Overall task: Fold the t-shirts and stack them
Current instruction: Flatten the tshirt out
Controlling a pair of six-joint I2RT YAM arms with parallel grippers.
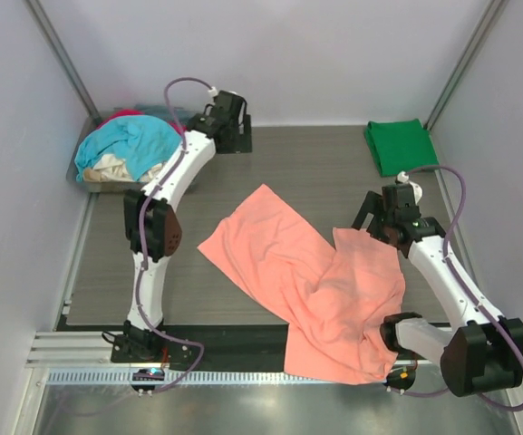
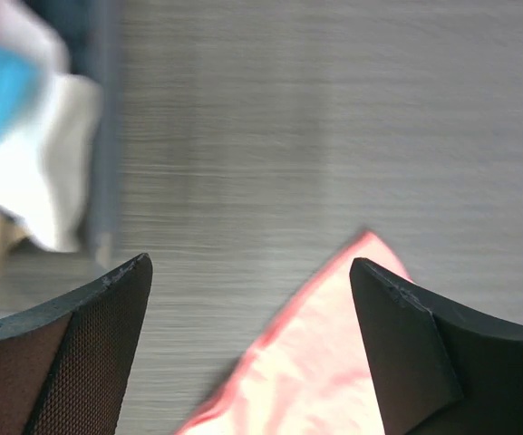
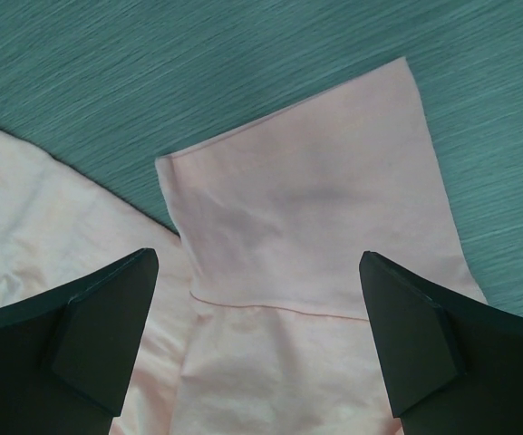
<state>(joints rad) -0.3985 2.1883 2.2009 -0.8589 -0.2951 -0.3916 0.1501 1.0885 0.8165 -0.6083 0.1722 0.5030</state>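
A salmon-pink t-shirt (image 1: 306, 272) lies unfolded and crumpled across the middle of the table, its lower part hanging over the front edge. My right gripper (image 1: 376, 217) is open just above its right sleeve (image 3: 306, 217), with the fingers (image 3: 107, 308) on either side and holding nothing. My left gripper (image 1: 229, 136) is open and empty at the back of the table; its wrist view shows the pink shirt's far corner (image 2: 315, 362) between its fingers. A folded dark green t-shirt (image 1: 399, 145) lies at the back right.
A grey tub (image 1: 93, 181) at the back left holds turquoise (image 1: 130, 140), cream (image 1: 116, 168) and red (image 1: 125, 114) shirts; its wall (image 2: 105, 136) shows in the left wrist view. Walls enclose the table. A metal rail (image 1: 243, 376) runs along the front.
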